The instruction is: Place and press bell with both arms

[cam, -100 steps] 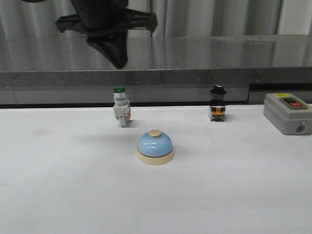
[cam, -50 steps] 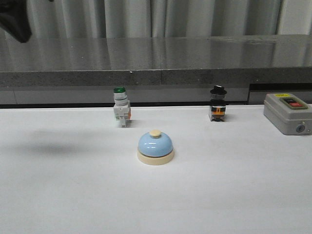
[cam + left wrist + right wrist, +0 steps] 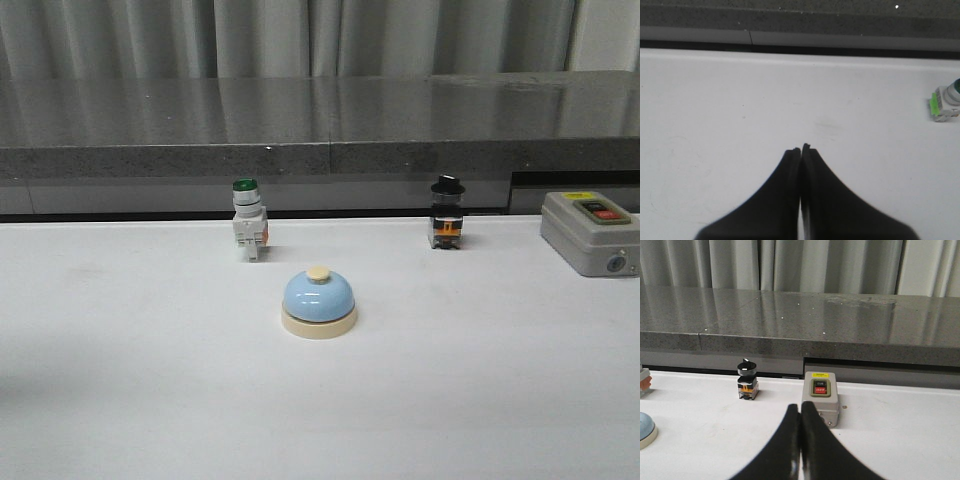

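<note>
Blue and cream, the bell sits upright near the middle of the white surface. Nothing touches it. Behind it on its left stands a green-capped switch. Behind it on its right stands a black-capped switch. A grey box with a red button sits at the far right edge.

My arms do not show in the front view. My left jaws are pressed together with nothing between them. They hang over bare surface, and the green-capped switch is off near the edge of that view. My right jaws are pressed together too, and hold nothing. They point at the grey box, with the black-capped switch beside it. Only a bit of the bell peeks in at that view's edge.
</note>
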`<state>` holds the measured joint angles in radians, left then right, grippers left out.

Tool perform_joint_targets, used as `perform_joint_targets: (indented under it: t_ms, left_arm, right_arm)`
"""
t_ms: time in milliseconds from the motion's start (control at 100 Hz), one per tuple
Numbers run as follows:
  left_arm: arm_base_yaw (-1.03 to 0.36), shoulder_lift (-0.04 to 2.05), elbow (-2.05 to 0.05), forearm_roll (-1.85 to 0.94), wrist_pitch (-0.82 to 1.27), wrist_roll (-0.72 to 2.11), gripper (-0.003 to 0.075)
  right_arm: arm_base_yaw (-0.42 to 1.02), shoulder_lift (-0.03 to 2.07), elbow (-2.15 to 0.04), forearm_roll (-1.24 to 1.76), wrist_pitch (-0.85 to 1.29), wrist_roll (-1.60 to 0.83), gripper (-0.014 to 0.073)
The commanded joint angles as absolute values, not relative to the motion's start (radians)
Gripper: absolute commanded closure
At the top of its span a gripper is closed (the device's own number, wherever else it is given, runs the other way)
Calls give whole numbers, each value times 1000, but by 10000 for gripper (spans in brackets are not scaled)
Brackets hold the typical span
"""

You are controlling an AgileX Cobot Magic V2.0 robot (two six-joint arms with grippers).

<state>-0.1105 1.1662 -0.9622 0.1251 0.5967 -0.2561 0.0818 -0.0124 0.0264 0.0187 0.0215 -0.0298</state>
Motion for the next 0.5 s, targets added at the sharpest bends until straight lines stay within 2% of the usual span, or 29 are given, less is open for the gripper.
perform_joint_targets:
  t_ms: [0,490]
  left_arm:
    - [-108,1075,-934,95,477,-229,740]
    - [-108,769,-661,-49,339,-137,740]
  right_arm:
    - [79,-30,12,11,-64,-30,654]
    - [79,-30,12,11,-64,-30,654]
